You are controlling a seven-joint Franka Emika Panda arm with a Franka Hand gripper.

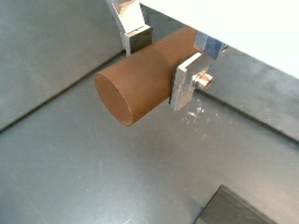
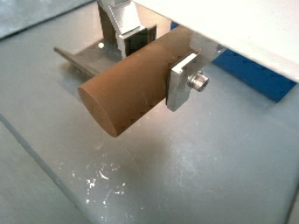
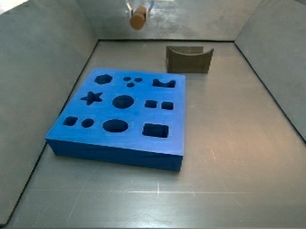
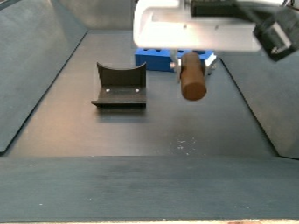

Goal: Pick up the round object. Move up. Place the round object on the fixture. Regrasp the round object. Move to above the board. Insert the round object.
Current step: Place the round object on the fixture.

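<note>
The round object (image 1: 138, 83) is a smooth brown cylinder, and my gripper (image 1: 162, 59) is shut on it, one silver finger (image 1: 187, 80) pressed on each side. It also fills the space between the fingers in a wrist view (image 2: 126, 92). In a side view the round object (image 4: 193, 77) hangs high above the floor under the gripper (image 4: 191, 58), right of the fixture (image 4: 119, 86). In a side view the round object (image 3: 140, 17) sits at the picture's upper edge, beyond the blue board (image 3: 120, 114) and left of the fixture (image 3: 189, 59).
Grey walls slope up around the grey floor (image 3: 239, 170). In a wrist view a strip of the board (image 2: 251, 74) and part of the fixture (image 2: 79, 58) show behind the fingers. The board has several dark cut-out holes, among them a star (image 3: 91, 98).
</note>
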